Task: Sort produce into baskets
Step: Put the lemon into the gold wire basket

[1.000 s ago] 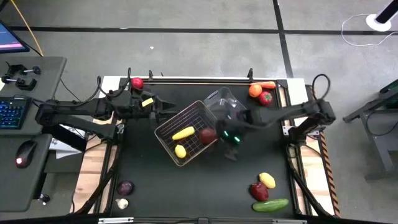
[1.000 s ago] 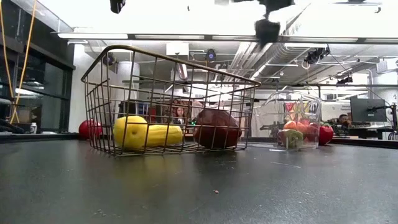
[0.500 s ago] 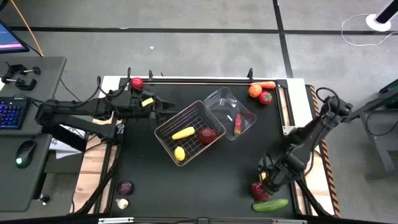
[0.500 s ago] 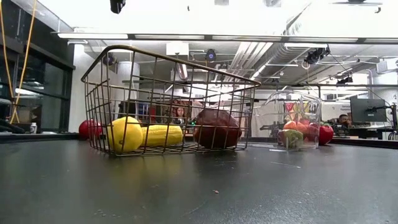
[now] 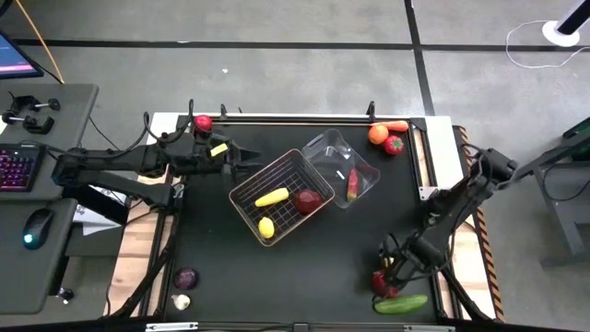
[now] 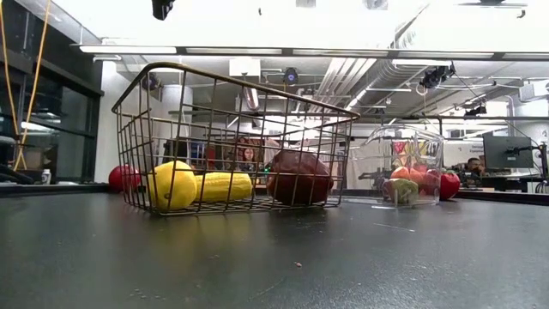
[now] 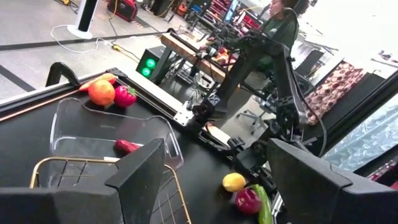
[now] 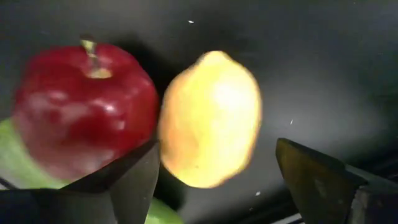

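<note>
My right gripper (image 5: 392, 270) (image 8: 214, 180) is open near the table's near right corner, low over a yellow lemon (image 8: 210, 118). Its fingers stand on either side of the lemon without touching it. A red apple (image 8: 84, 109) (image 5: 381, 282) lies right beside the lemon, and a green cucumber (image 5: 401, 302) lies just nearer. My left gripper (image 5: 243, 156) (image 7: 217, 180) is open and empty at the far left corner of the wire basket (image 5: 281, 195). The basket holds a corn cob, a lemon (image 5: 266, 224) and a red apple (image 5: 309, 199). The clear tub (image 5: 341, 171) holds a red piece (image 5: 352, 183).
An orange (image 5: 378, 134), a carrot (image 5: 397, 125) and a red fruit (image 5: 395, 144) lie at the far right corner. Another red apple (image 5: 203, 123) lies at the far left. A purple onion (image 5: 186, 278) and white garlic (image 5: 181, 301) lie at the near left.
My right gripper has gone from above the tub and basket toward the table's near right corner and down over the lemon beside the red apple. With the gripper gone, the red piece shows in the tub.
</note>
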Available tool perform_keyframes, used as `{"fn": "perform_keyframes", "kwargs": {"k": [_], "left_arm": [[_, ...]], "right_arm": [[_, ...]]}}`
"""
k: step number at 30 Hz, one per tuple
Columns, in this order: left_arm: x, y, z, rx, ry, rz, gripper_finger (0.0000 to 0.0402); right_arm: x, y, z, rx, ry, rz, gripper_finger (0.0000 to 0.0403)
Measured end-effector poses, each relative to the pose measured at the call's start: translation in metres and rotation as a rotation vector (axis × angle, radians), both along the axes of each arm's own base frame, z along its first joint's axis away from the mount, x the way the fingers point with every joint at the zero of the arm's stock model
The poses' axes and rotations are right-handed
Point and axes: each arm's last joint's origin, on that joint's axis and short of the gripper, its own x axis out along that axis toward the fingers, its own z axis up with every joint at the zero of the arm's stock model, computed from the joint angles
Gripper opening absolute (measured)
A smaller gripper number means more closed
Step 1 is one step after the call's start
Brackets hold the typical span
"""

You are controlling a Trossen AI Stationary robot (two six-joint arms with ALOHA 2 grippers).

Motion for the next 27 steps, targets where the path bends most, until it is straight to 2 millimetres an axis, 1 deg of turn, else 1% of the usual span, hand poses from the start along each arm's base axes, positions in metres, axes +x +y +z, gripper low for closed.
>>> {"fn": "perform_keyframes", "kwargs": {"k": [6, 11, 13, 14, 17, 18, 21, 23, 25, 27], "left_arm": [[0.0, 0.0, 0.0, 0.0, 0.0, 0.0, 0.0271], [0.0, 0.0, 0.0, -0.001, 0.0, 0.0, 0.0271], [0.0, 0.0, 0.0, -0.01, -0.002, 0.002, 0.0271], [0.0, 0.0, 0.0, -0.016, -0.003, 0.003, 0.0271], [0.0, 0.0, 0.0, -0.019, -0.007, 0.003, 0.0271], [0.0, 0.0, 0.001, -0.019, -0.009, 0.003, 0.0271], [0.0, 0.0, 0.001, -0.025, -0.01, 0.004, 0.0271], [0.0, 0.0, 0.001, -0.025, -0.01, 0.004, 0.0271], [0.0, 0.0, 0.001, -0.026, -0.011, 0.007, 0.0271], [0.0, 0.0, 0.001, -0.025, -0.011, 0.011, 0.0271]], "right_arm": [[0.004, 0.004, -0.021, -0.072, 0.065, 0.049, 0.0312], [0.005, 0.006, -0.032, -0.111, 0.107, 0.052, 0.0309], [0.004, 0.005, -0.032, -0.111, 0.131, 0.058, 0.0292], [0.004, 0.004, -0.029, -0.117, 0.14, 0.057, 0.0275], [-0.001, -0.004, -0.008, -0.195, 0.14, 0.053, 0.0207], [-0.003, -0.008, 0.002, -0.226, 0.131, 0.054, 0.0199], [-0.007, -0.024, 0.038, -0.325, 0.069, 0.031, 0.0199], [-0.009, -0.039, 0.063, -0.402, -0.01, -0.038, 0.0199], [-0.009, -0.055, 0.084, -0.466, -0.13, -0.128, 0.0199], [-0.006, -0.069, 0.099, -0.496, -0.302, -0.22, 0.0199]]}}
